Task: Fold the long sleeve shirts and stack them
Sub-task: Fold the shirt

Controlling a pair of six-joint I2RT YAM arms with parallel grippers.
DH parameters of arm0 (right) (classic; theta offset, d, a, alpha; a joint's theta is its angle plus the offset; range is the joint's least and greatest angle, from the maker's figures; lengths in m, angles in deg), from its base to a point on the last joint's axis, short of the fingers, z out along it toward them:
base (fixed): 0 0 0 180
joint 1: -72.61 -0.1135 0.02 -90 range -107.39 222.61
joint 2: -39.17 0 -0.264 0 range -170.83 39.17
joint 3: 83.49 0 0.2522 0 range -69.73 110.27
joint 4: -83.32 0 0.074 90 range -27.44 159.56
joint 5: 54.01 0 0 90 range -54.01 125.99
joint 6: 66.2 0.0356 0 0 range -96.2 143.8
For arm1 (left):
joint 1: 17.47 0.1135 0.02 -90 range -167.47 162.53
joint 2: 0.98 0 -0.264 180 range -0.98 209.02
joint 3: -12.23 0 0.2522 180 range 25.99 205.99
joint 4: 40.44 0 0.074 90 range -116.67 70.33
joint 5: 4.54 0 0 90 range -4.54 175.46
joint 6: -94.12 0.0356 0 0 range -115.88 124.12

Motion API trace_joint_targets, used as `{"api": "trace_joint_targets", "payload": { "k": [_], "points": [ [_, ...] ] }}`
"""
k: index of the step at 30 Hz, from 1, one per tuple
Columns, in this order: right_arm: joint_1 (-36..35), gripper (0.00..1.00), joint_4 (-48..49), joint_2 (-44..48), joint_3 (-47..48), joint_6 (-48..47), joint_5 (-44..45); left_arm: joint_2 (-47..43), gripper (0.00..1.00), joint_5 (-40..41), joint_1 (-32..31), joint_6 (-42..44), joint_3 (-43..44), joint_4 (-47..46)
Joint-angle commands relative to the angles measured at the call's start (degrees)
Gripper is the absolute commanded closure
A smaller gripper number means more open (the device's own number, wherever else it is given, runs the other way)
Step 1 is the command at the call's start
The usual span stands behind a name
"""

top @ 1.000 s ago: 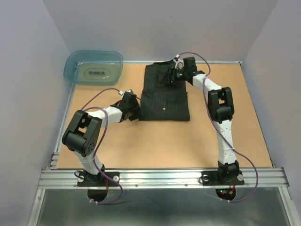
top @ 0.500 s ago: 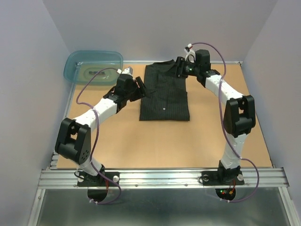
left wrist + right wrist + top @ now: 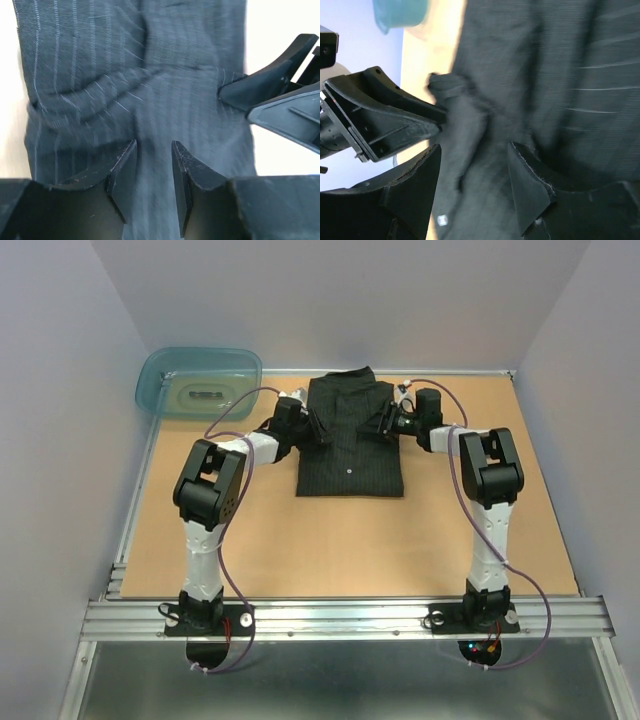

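- The shirt (image 3: 350, 445) lies at the far middle of the desk (image 3: 330, 550), spread as a narrow dark panel with its collar (image 3: 345, 377) toward the far edge. Its near hem is unchanged from a second ago. The collar end, covered then by the right arm, is now laid open to view.
- The left fingers (image 3: 122, 175) have been brought from the shirt's near-left corner up along its left edge, and are now by that edge about halfway down the shirt.
- The right fingers (image 3: 527, 182) have been moved off the far part of the cloth, out past the far-right corner, and down to the right edge, level with the left ones.
- In both wrist views the fingers are seen part-way apart, with pinstriped cloth in the gap and creases running between the two sides. The cloth is not pinched.
- The teal tub (image 3: 200, 382) is seen at the far-left corner, apart from the shirt.
- A two-sided hold about halfway down the shirt is judged to be in preparation, so that the far half can be folded toward the near hem. The fold is not yet completed and no stack is begun.
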Motion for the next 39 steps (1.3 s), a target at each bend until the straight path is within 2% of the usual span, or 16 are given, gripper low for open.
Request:
{"api": "trace_joint_targets", "payload": {
  "k": [1,10,14,17,18,20,23,25,28,30,31,35,39],
  "points": [
    [2.11,0.39,10.58,-3.53,1.50,2.68,-3.21,2.49,0.55,-1.44,1.62,0.83,4.78,-6.52],
    [5.89,0.39,10.32,-6.53,7.12,1.36,-3.21,5.57,0.50,0.41,4.43,3.38,7.77,-7.75],
    [6.77,0.38,8.91,-0.93,6.86,0.22,-2.95,1.72,0.48,1.36,5.14,4.08,6.63,-7.75],
    [6.77,0.38,6.36,3.48,3.88,-0.57,-1.98,-1.89,0.39,1.72,5.14,4.17,3.47,-7.75],
    [6.68,0.38,5.92,6.97,0.91,-0.23,-1.63,-4.86,0.32,1.72,5.05,3.82,0.94,-7.75],
    [6.16,0.38,6.01,10.59,-3.05,0.30,-1.02,-8.39,0.29,1.72,4.61,2.15,-2.58,-7.84],
    [4.93,0.38,8.46,19.03,-12.63,3.64,1.09,-17.42,0.27,2.16,2.77,0.13,-9.61,-7.75],
    [2.57,0.39,11.36,24.22,-19.64,6.44,2.58,-20.43,0.28,1.99,1.10,-1.45,-14.27,-7.75],
    [-0.69,0.39,14.34,29.14,-25.12,8.73,3.90,-24.48,0.29,0.24,-1.98,-5.67,-20.50,-9.93],
    [-3.85,0.39,17.33,30.56,-30.91,10.93,6.98,-25.97,0.30,-1.00,-4.60,-7.86,-23.59,-12.92],
    [-5.00,0.39,21.96,30.74,-32.85,12.07,7.07,-25.81,0.30,-1.00,-5.58,-8.22,-25.87,-15.29],
    [-10.00,0.39,29.72,28.55,-38.22,15.59,9.26,-22.91,0.30,-0.83,-7.17,-9.54,-27.21,-16.80],
    [-10.46,0.39,39.56,22.15,-43.14,17.62,11.37,-17.65,0.35,0.05,-7.26,-10.42,-28.70,-19.70]
  ]
}}
